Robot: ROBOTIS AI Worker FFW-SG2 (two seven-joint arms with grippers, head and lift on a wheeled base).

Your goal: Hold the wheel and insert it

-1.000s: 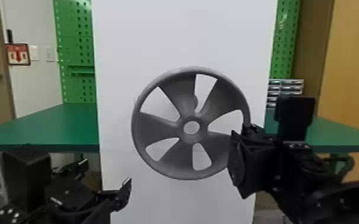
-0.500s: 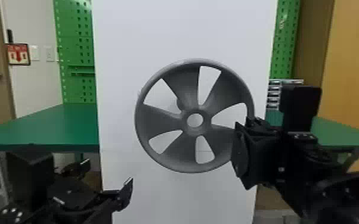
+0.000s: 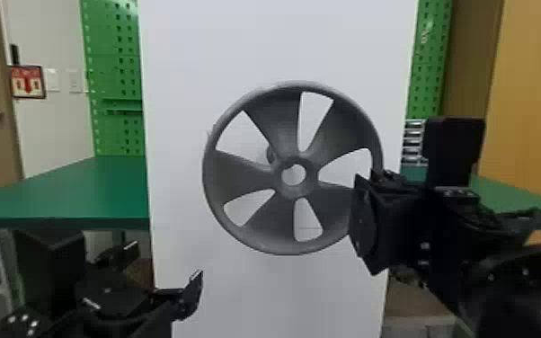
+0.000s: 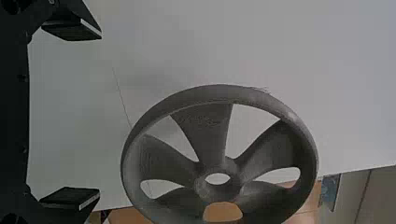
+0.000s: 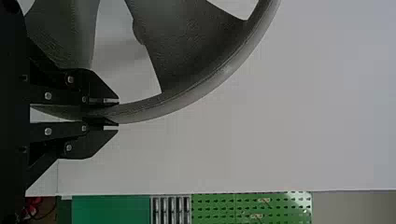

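Overlapping a white panel [image 3: 278, 40] between green tabletops [image 3: 81, 189], the wheel [image 3: 247, 175] is being pinched by the right gripper [image 3: 363, 220]; lower left, the left gripper [image 3: 165, 263] is being held spread.

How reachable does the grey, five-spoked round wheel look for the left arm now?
Probably yes: the open black left pincer seems to have nothing between it and the wheel, whose rim the black right pincer grips on the right side.
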